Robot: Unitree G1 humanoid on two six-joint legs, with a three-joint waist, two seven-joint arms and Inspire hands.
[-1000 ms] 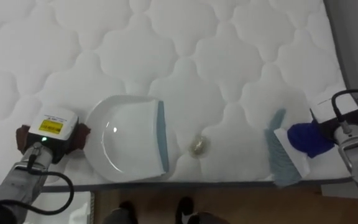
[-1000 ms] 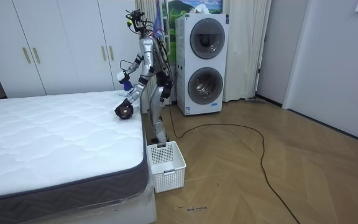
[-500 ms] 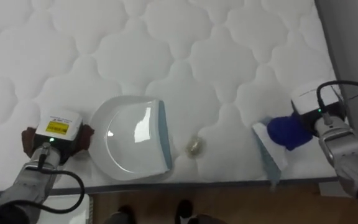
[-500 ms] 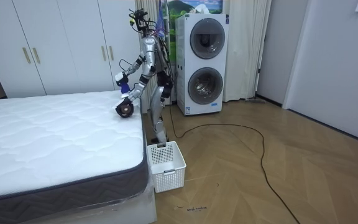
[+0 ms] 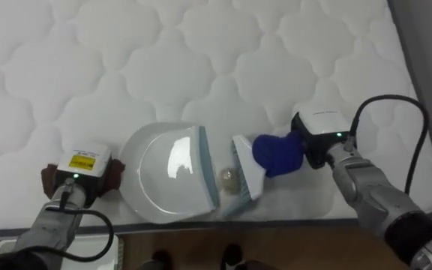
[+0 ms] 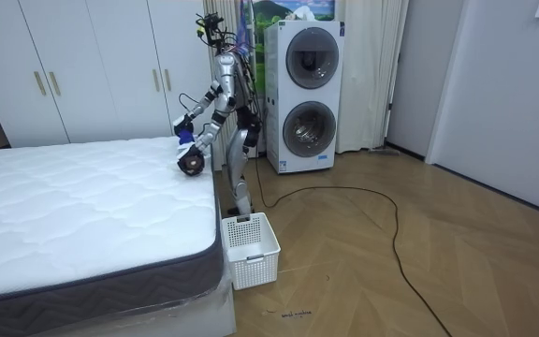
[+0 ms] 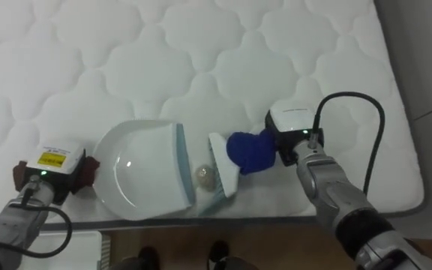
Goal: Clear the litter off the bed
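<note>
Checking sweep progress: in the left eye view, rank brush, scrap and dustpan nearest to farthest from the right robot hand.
1. brush, held in the right robot hand
2. scrap, just left of it
3. dustpan, farther left

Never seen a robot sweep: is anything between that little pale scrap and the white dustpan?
Nothing visible: the small pale scrap lies at the lip of the white plastic dustpan, the white hand brush close behind it.

In the room view, a stacked washer and dryer (image 6: 304, 98) stood at upper center, with a pale curtain (image 6: 368, 70) just to their right. White wardrobe doors (image 6: 82, 65) covered the upper left. A white slatted basket (image 6: 250, 248) sat on the wooden floor (image 6: 419, 253) at lower center.
</note>
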